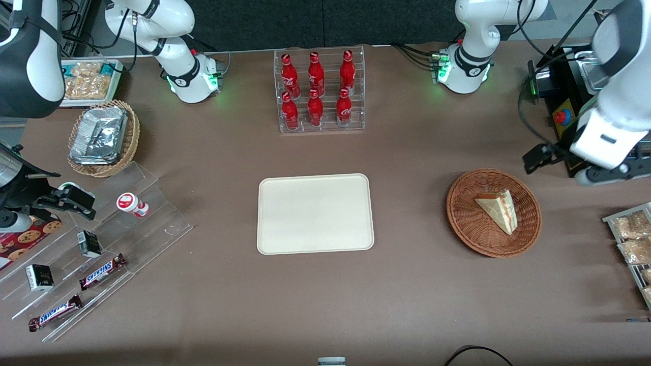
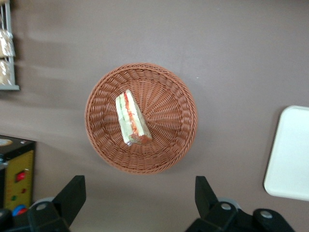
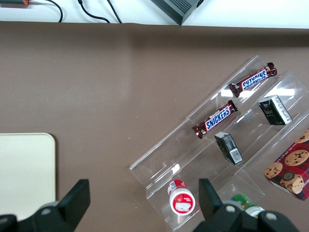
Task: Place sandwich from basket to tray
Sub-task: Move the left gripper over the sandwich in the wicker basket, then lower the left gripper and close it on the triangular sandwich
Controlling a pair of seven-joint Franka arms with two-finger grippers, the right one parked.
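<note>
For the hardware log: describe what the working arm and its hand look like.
The left arm has glossy white shells with black joint sections. Its base glows green, with black cables running from it. The hand has two black, wedge-shaped fingers on a black body with grey round screws; it sits above the table beside the basket.

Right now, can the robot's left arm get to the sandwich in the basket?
Probably yes. The gripper hangs above the table with its jaws wide open, and the sandwich lies uncovered in the basket, with nothing between them.
</note>
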